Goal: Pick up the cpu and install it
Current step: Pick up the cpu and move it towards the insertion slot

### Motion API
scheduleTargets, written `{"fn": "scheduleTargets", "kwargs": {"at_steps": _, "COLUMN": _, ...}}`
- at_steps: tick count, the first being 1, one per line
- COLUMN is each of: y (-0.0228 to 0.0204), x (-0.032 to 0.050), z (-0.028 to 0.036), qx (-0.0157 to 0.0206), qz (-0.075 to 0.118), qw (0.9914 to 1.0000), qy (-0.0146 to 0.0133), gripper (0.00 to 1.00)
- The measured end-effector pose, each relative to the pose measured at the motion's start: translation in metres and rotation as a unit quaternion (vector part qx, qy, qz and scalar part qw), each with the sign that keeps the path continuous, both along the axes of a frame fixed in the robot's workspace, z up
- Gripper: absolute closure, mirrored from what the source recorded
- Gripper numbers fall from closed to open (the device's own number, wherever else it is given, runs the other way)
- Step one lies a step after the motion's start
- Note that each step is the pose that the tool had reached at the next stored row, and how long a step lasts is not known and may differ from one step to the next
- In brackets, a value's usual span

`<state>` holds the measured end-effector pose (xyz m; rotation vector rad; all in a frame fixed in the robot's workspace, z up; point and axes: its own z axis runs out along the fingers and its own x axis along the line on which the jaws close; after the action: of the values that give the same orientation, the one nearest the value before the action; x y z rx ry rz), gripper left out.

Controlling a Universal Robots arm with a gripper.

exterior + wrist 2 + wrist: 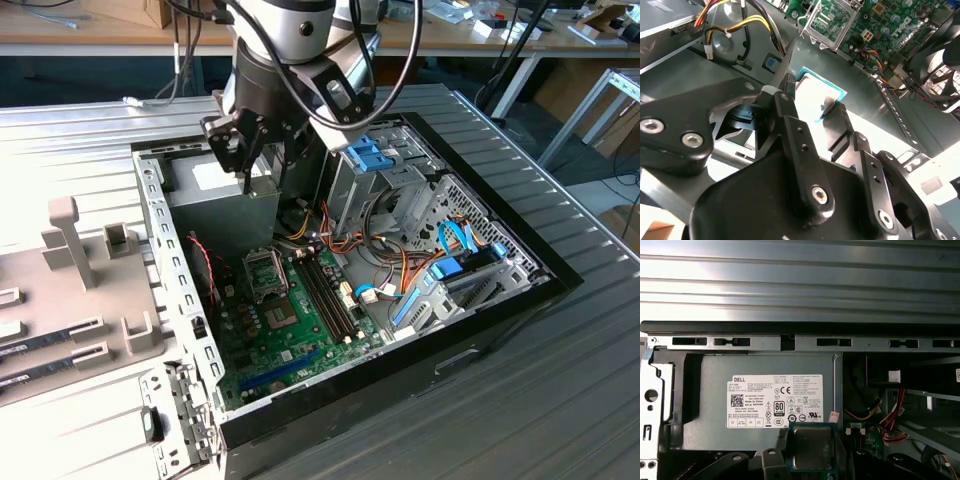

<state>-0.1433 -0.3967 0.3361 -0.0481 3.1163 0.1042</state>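
My gripper [260, 168] hangs inside the open computer case, above the grey power-supply box [215, 190]. It is shut on the cpu [821, 92], a small flat square chip with a silver top and a thin green rim, pinched at its edges between the two black fingers [790, 125]. In the first wrist view the cpu [811, 447] sits flat between the fingers, just in front of the power supply's label [775, 401]. The hinged metal socket frame [268, 272] stands open on the green motherboard [290, 335], apart from the gripper; it also appears in the second wrist view as the socket frame [832, 20].
Long memory slots [330, 295] lie beside the socket. Bundled cables [390, 270] and a drive cage with blue tabs [370, 160] fill the case's far side. The case's metal wall [175, 290] runs along the exterior view's left, with a grey parts holder [90, 290] outside it.
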Motion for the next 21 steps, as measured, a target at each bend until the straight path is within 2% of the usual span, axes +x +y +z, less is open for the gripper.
{"fn": "scheduleTargets", "kwargs": {"at_steps": 10, "y": -0.0015, "x": 0.0000, "z": 0.0054, "qx": 0.0008, "qz": 0.000, "qw": 1.00000, "qy": 0.0001, "gripper": 0.53}}
{"fn": "scheduleTargets", "kwargs": {"at_steps": 14, "y": -0.0125, "x": 0.0000, "z": 0.0052, "qx": 0.0028, "qz": 0.000, "qw": 1.00000, "qy": 0.0001, "gripper": 0.53}}
{"fn": "scheduleTargets", "kwargs": {"at_steps": 17, "y": -0.0237, "x": 0.0000, "z": 0.0034, "qx": 0.0034, "qz": 0.000, "qw": 0.99999, "qy": 0.0001, "gripper": 0.53}}
{"fn": "scheduleTargets", "kwargs": {"at_steps": 21, "y": -0.0316, "x": 0.0000, "z": 0.0006, "qx": 0.0035, "qz": 0.000, "qw": 0.99999, "qy": 0.0001, "gripper": 0.53}}
